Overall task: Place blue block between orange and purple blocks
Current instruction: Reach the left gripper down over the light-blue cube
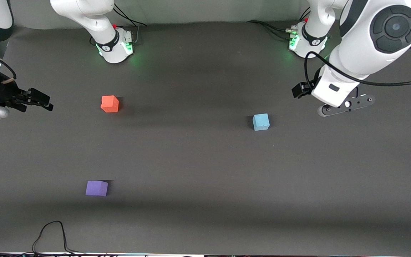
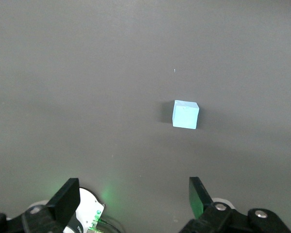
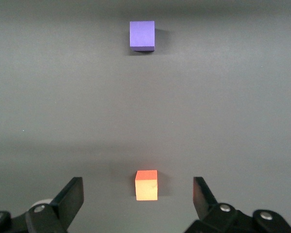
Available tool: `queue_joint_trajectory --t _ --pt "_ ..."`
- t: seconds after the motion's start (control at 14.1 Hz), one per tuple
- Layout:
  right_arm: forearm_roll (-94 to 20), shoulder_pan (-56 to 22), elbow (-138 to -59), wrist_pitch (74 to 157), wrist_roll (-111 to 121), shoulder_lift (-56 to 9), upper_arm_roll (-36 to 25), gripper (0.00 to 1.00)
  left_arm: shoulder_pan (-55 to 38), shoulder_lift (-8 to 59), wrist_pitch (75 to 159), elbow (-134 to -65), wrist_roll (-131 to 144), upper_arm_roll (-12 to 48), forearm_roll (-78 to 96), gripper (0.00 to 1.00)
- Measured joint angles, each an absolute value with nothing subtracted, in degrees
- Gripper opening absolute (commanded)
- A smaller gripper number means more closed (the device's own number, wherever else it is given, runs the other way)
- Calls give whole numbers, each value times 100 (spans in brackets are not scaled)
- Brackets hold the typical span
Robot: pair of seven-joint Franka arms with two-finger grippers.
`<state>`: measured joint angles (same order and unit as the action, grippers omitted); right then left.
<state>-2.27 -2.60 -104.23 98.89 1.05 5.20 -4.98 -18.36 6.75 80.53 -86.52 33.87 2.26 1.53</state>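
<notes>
Blue block: we see it on the table ahead of the left gripper fingers, off their centreline, untouched.
Left gripper: spread wide, empty, clearly the closer arm.
Right gripper: waits, spread wide, above the orange block; purple block farther ahead.

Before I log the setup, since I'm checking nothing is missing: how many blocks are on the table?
3. The orange block lies toward the right arm's end, the purple block nearer the front camera, the blue block toward the left arm's end.
</notes>
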Motion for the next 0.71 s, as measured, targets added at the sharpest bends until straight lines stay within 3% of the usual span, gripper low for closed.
queue_joint_trajectory --t 0.5,0.71 --pt "-227 -260 -10425 9903 105 518 -498 100 -1936 686 8180 -9053 3387 285 238 100" --pt "-227 -260 -10470 9979 105 507 -497 100 -2019 719 9140 -9794 3387 318 351 100"
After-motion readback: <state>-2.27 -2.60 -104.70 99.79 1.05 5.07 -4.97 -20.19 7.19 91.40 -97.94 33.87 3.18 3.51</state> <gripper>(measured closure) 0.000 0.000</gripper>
